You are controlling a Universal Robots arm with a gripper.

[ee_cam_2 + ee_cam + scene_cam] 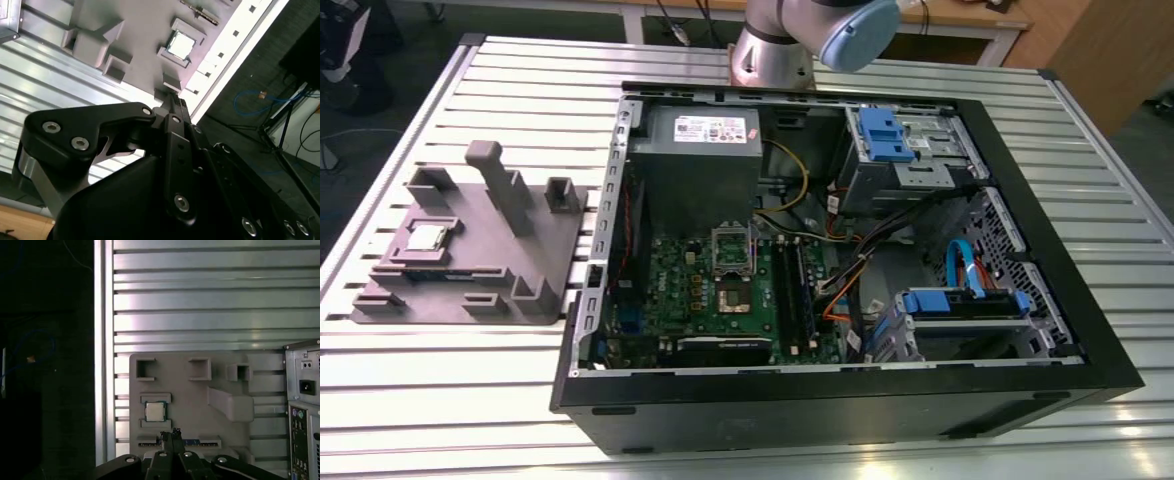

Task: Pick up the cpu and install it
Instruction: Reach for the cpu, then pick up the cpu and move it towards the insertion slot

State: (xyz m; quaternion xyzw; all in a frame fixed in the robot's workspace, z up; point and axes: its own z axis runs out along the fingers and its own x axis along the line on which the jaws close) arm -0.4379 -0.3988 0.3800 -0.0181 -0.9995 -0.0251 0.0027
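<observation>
The cpu (pixel 427 237) (pixel 180 44) (pixel 155 411) lies flat in a square recess of the grey holder (pixel 534 262) on the slatted bench (pixel 454 400). The open case (pixel 1107 372) stands to the holder's right in the exterior view. In both wrist views the gripper (pixel 172 98) (pixel 171 433) hangs over the holder's edge, near the cpu but not touching it. Its fingers are closed together on nothing.
</observation>
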